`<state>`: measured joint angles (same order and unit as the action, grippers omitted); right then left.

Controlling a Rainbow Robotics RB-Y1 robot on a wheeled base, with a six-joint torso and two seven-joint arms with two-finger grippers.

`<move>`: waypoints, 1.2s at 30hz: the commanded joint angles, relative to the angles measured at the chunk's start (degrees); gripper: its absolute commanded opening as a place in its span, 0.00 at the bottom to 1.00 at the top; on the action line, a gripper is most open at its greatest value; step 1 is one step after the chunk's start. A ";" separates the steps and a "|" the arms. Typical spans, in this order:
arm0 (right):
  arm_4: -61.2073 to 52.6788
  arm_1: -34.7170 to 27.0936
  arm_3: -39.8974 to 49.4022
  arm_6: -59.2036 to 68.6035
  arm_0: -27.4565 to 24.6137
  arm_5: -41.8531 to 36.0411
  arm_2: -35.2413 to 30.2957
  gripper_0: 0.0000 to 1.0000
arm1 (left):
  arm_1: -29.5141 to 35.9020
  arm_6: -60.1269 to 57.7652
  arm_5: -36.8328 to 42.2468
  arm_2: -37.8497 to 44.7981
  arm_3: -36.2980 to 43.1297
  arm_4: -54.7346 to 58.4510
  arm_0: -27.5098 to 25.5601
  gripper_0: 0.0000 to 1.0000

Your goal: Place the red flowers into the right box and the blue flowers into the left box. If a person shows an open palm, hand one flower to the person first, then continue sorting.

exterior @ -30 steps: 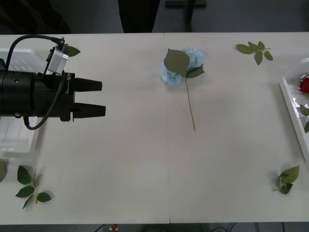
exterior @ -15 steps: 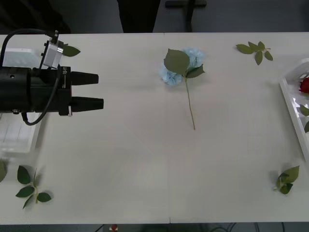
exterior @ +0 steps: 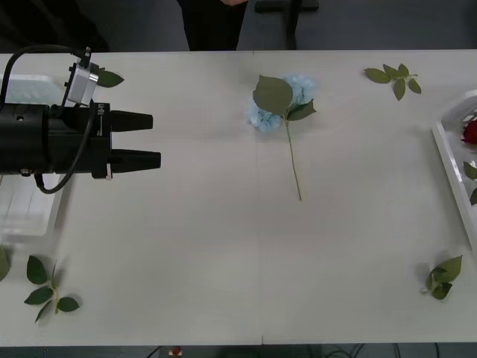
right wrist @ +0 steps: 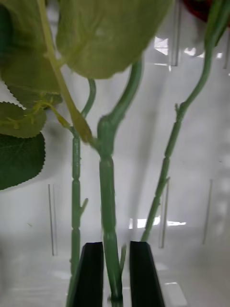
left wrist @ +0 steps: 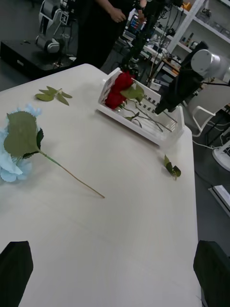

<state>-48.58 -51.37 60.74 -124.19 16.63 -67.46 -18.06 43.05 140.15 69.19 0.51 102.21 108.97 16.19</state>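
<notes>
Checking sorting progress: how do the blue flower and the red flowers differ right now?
The blue flower lies loose on the table, mid-table; the red flowers already sit in the right box. The blue flower is untouched, while the right gripper releases a stem in that box. The left gripper is open. Both have green leaves.

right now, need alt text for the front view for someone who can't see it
A pale blue flower on a thin green stem lies alone mid-table. The left gripper, black fingers open, hovers at the left beside a white plastic box; loose green leaves lie around.

Lay scattered on the white bench [exterior: 223, 261]: loose leaf sprigs [exterior: 393, 77], [exterior: 443, 277], [exterior: 46, 291] near corners.
</notes>
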 commanded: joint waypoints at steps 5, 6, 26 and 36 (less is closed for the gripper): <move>-2.22 -0.75 2.28 -2.29 3.50 -4.61 -0.83 0.99 | -0.16 -0.40 -0.02 0.46 0.62 -0.24 0.07 0.98; -2.66 -0.75 3.51 -2.55 3.85 -6.81 -1.36 0.99 | -0.16 -0.49 -0.02 0.46 0.62 -0.24 0.07 0.98; -4.06 17.00 39.54 12.65 7.54 -21.49 5.76 1.00 | -0.16 -0.84 0.07 0.46 0.71 -0.24 0.07 0.98; 7.45 22.54 40.42 25.49 9.74 -9.71 22.11 1.00 | -0.16 -1.02 0.07 0.46 0.71 -0.33 0.07 0.98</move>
<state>-42.67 -28.23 99.55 -103.46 24.99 -78.81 2.10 43.05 140.14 69.19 0.51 102.12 108.91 16.18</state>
